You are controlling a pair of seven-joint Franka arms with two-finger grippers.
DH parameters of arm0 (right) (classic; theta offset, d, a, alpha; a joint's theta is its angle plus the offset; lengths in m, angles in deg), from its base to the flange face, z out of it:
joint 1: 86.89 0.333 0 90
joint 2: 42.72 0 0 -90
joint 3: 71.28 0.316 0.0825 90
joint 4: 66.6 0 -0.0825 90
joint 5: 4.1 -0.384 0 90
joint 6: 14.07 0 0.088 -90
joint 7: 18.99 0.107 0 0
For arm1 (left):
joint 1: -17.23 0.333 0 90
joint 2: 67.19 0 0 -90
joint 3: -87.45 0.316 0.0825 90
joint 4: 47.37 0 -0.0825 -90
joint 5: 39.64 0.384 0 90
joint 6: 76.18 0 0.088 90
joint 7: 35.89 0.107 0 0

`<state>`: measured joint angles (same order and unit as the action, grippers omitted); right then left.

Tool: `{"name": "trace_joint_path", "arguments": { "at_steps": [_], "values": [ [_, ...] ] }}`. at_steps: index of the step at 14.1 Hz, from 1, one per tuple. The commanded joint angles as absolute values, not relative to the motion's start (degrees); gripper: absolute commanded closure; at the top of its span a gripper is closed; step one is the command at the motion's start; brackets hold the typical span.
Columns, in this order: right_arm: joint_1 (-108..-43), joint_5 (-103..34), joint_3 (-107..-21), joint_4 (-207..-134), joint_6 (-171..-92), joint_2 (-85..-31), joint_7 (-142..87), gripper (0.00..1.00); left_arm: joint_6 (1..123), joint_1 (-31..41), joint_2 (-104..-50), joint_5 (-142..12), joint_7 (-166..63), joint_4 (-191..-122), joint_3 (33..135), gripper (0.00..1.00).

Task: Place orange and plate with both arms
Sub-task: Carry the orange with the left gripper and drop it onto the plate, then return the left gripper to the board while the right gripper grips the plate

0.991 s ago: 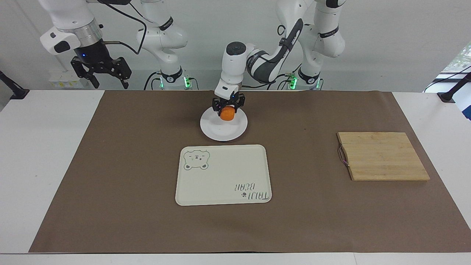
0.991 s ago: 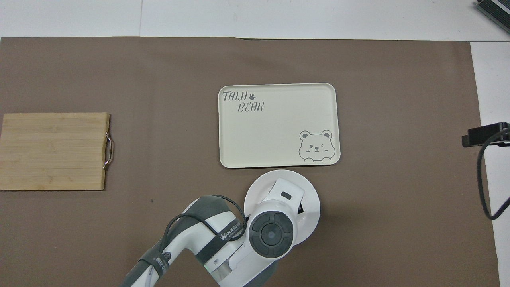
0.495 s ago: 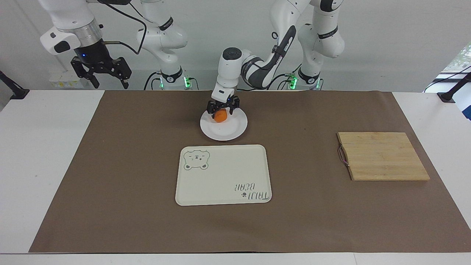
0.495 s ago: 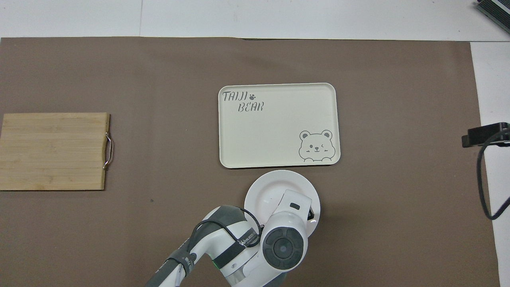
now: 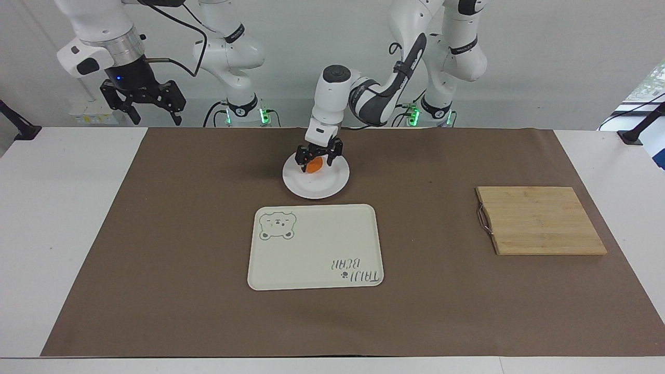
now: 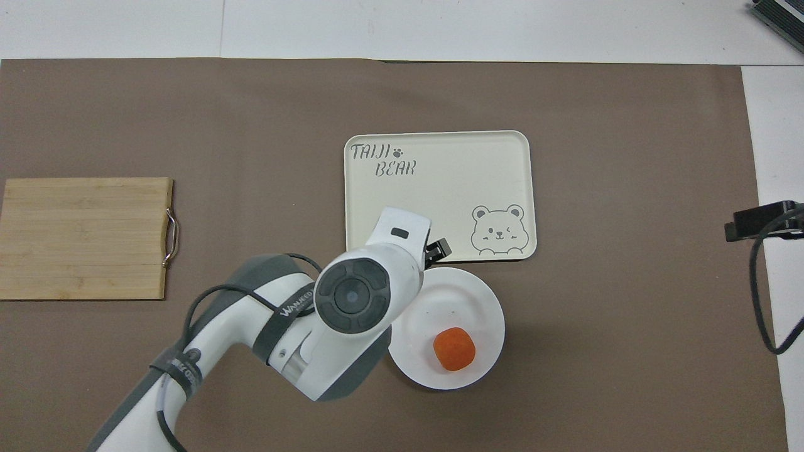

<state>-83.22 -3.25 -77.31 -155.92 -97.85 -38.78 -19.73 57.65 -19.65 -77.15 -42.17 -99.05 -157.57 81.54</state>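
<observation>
White tabletop (image 5: pixel 62 234) under a large brown paper mat (image 5: pixel 156 270); plain pale wall at the robots' end, with the green-lit white bases of the robot's own two arms standing there. On the mat, a rectangular cream tray with a bear drawing (image 5: pixel 311 249) lies mid-table. A bamboo cutting board with a metal handle (image 5: pixel 540 221) lies well apart from it, toward the left arm's end. The round glossy white plate (image 5: pixel 327 188) sits just beside the tray, nearer to the robots. The small bright-orange fruit (image 5: pixel 314 167) rests on the plate, in the part nearer the robots, clear of any grip in the overhead view (image 6: pixel 454 349). The left pincer (image 5: pixel 318 157) hangs above the plate's edge by the tray, away from the orange, fingers apart. The right pincer (image 5: pixel 143 103) waits high over the right arm's end of the tabletop, fingers apart. Change over the last second: the left pincer, already mostly open around the orange on the plate, has opened fully and moved up and away from it; plate, tray, board and right arm have not moved.
</observation>
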Motion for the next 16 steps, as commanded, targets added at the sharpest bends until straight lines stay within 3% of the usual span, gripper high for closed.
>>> {"name": "trace_joint_path", "arguments": {
  "at_steps": [1, 6, 11, 16],
  "values": [
    [-83.0, -2.8, -75.7, -156.7, -98.2, -37.8, -20.8, 0.00, 50.2, -14.1, -77.1, -42.6, -90.6, -152.8, 80.9, 0.00],
    [-84.1, -4.0, -76.0, -159.7, -102.6, -37.8, -20.5, 0.00, 43.0, -4.3, -76.1, -42.9, -72.3, -149.9, 80.7, 0.00],
    [-86.2, -18.4, -76.5, -165.5, -103.4, -37.9, -21.0, 0.00, 37.0, 2.6, -76.0, -42.7, -61.8, -144.6, 81.3, 0.00],
    [-85.1, -31.4, -76.4, -181.2, -115.4, -38.2, -28.7, 0.00, 31.7, 10.5, -74.2, -42.3, -48.1, -142.3, 81.4, 0.00]
  ]
}}
